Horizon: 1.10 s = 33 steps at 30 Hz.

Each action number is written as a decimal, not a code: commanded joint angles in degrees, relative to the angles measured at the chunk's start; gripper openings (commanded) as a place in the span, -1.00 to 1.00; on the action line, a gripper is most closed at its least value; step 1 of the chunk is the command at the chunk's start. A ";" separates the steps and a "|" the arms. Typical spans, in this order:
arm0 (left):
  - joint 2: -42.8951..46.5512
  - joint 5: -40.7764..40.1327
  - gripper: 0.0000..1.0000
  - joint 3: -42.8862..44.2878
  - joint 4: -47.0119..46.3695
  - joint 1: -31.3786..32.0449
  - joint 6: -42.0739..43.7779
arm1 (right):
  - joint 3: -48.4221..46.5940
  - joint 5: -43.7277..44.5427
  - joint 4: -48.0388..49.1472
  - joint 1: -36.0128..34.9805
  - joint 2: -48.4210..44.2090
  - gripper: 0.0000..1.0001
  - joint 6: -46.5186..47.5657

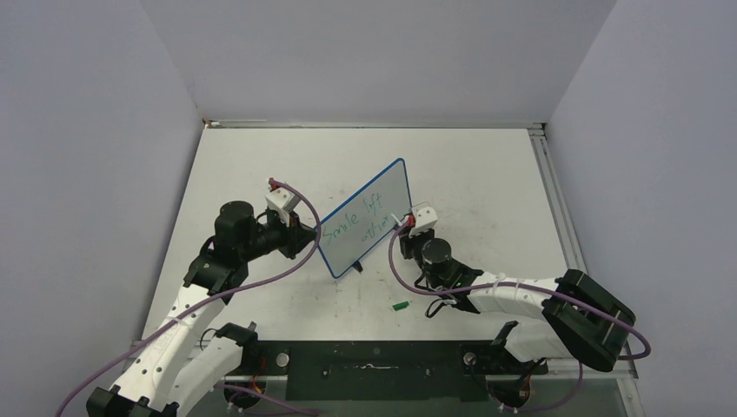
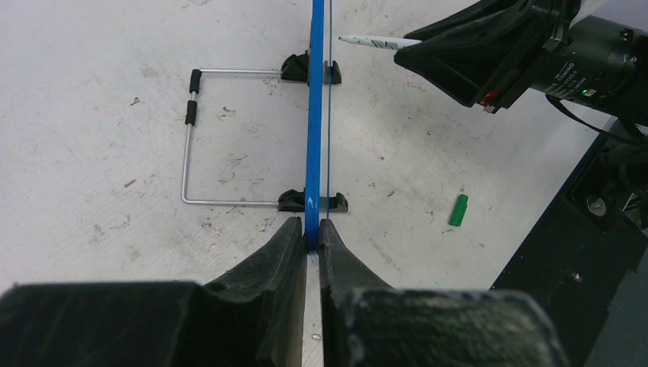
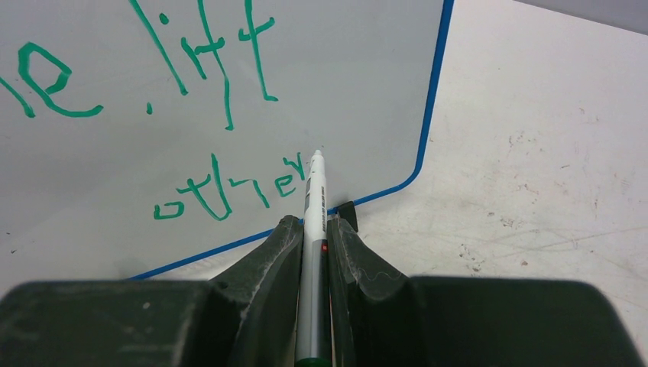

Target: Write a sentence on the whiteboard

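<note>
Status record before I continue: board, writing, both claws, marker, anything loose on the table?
whiteboard: standing upright, wire stand on its unwritten side
left claw: shut on the whiteboard's side edge
right claw: shut on the marker, tip at the board just right of "other"; contact unclear
sentence: green, two lines; top ends "lift", second reads "other"
cap: green, loose on the table, on the written side of the board

Blue-framed whiteboard (image 1: 382, 187) standing upright, green handwritten sentence (image 1: 351, 221) in two lines
</note>
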<state>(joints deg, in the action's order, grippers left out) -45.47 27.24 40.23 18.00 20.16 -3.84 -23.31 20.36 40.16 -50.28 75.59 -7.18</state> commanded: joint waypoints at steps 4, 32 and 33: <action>-0.05 -0.02 -1.00 0.82 2.05 0.14 0.14 | 1.55 -0.58 1.43 1.36 -4.48 -0.89 -0.97; 0.12 -0.44 -1.00 0.76 2.13 0.14 0.23 | 0.91 -16.95 4.50 9.00 -1.29 -0.89 -1.05; 0.12 -0.44 -1.00 0.81 2.08 0.14 0.23 | 0.90 -16.58 4.65 8.99 -1.17 -0.89 -1.08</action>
<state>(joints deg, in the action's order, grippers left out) -45.43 27.20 40.23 18.06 20.16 -3.84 -20.71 4.01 40.64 -41.60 73.73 -7.40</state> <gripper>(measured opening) 0.075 0.151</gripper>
